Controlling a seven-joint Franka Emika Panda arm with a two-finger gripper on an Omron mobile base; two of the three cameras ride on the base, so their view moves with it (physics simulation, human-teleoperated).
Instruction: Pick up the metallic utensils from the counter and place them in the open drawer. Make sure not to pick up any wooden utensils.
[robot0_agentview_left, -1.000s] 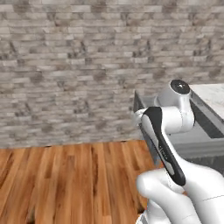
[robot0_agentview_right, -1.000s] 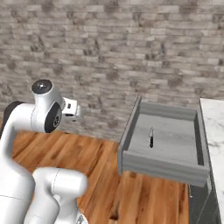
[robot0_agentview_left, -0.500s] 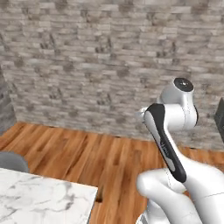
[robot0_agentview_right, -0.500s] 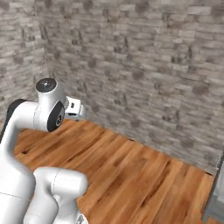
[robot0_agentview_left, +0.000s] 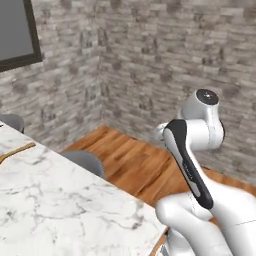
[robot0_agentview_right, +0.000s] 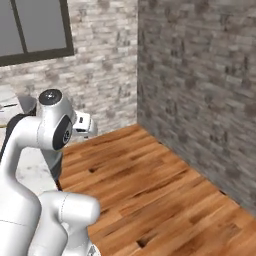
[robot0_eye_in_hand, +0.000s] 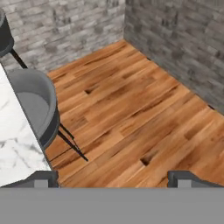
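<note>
Two fingers (robot0_eye_in_hand: 112, 178) spread wide, holding nothing, above wooden floor (robot0_eye_in_hand: 131, 109); worktop (robot0_agentview_left: 60, 200) beside; risk: grabbing the wooden utensil (robot0_agentview_left: 15, 151) by mistake.

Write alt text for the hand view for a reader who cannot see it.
The open gripper, holding nothing, looks down on a wooden floor that runs to grey brick walls. At the left, a grey stool on thin dark legs stands beside the edge of the white marble counter.
</note>
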